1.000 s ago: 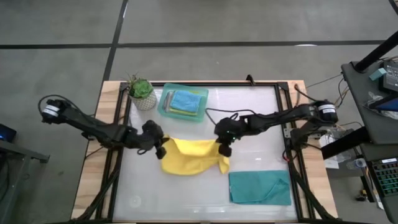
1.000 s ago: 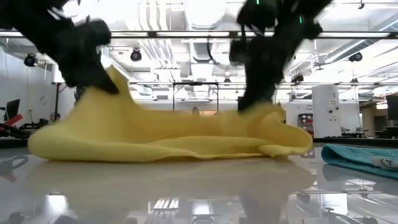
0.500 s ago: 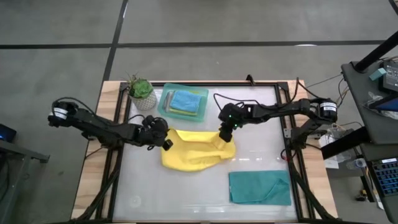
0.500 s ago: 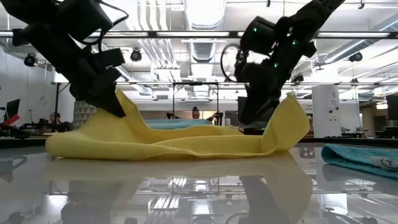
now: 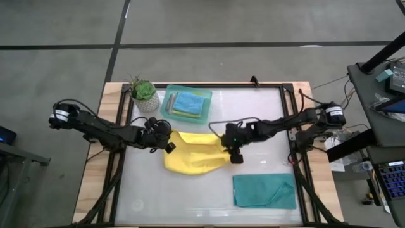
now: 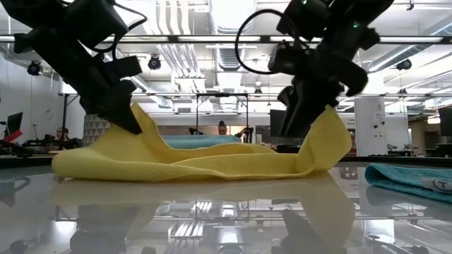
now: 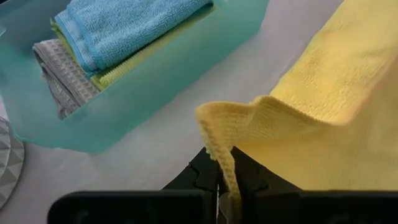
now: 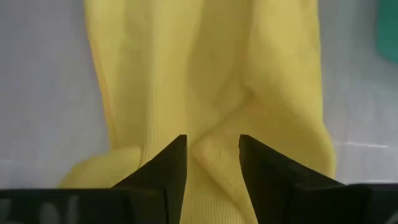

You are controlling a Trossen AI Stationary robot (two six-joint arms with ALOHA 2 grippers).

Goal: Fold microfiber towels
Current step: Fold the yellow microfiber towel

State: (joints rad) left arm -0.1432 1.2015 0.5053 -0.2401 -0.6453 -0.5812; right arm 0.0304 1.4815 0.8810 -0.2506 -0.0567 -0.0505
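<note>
A yellow towel (image 5: 193,153) lies crumpled mid-table. Its left far corner is raised, with my left gripper (image 5: 166,145) shut on it. The towel's right end (image 6: 330,144) stands up in a fold. My right gripper (image 5: 235,156) hovers open at that end, a finger on either side of a yellow ridge (image 8: 212,134); I cannot tell whether they touch it. A teal towel (image 5: 264,190) lies flat at the near right. In the mint tray (image 5: 168,111) sit folded blue (image 7: 124,25), lime (image 7: 118,71) and grey (image 7: 59,74) towels. My left gripper pinches the yellow towel's left far corner (image 7: 219,155) between its two fingers, at the hemmed edge. The fingers (image 6: 131,121) slant down from the table's left. The corner is lifted a little, and the rest of the towel lies slack on the table.
A small potted plant (image 5: 143,92) stands at the far left beside the tray. Black frame rails (image 5: 120,158) run along the table's left and right sides. Bare tabletop (image 5: 177,196) lies near the front left.
My right gripper carried the towel's right end toward the far edge, let it go, then came back toward the near edge. That end now stands up in a fold instead of lying low. My left gripper drew its corner down and a little toward the far edge and kept hold.
</note>
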